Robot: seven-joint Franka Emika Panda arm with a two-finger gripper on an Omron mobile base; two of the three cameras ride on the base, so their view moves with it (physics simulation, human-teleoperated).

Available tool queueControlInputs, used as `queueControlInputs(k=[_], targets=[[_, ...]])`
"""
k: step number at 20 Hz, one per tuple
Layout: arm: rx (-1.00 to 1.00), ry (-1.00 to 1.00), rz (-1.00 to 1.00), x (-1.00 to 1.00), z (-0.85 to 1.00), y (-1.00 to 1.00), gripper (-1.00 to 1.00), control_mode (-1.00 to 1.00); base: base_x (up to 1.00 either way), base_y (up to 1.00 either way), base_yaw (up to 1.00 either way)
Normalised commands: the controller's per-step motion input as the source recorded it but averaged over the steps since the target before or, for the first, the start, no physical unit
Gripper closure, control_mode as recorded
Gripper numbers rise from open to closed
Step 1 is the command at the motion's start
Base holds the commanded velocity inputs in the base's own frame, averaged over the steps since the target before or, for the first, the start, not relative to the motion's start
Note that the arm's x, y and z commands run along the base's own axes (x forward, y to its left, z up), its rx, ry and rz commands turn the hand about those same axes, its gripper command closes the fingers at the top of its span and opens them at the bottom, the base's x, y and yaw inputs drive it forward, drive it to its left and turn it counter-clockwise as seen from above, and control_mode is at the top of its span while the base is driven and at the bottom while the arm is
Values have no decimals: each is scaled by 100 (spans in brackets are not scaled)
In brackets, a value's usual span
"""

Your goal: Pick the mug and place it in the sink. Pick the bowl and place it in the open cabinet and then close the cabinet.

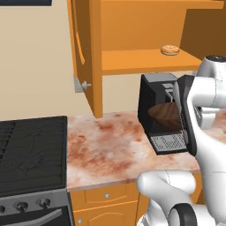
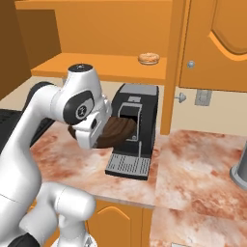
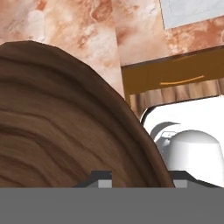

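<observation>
Wood-grained, ribbed dark brown bowl (image 3: 57,118) sits close against our gripper (image 3: 135,179), held by its rim between narrow jaws, raised above the mottled pink marble table (image 1: 110,145) before a boxy black coffee machine (image 2: 137,128). Orange wooden cabinet (image 1: 132,59) open above.

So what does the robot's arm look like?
The arm is smooth, shiny white, built of fat rounded segments. Its joints have dark grey or black bands and caps, one of which bears a small white mark. The gripper has small dark fingertips.
</observation>
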Motion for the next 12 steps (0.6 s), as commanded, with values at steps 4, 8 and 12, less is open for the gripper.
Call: queueControlInputs(k=[4,8,12], targets=[[0,0,0,0,0,0,100,100,5,1,0],[0,0,0,0,0,0,100,100,-2,0,0],[0,0,0,0,0,0,100,100,3,0,0]])
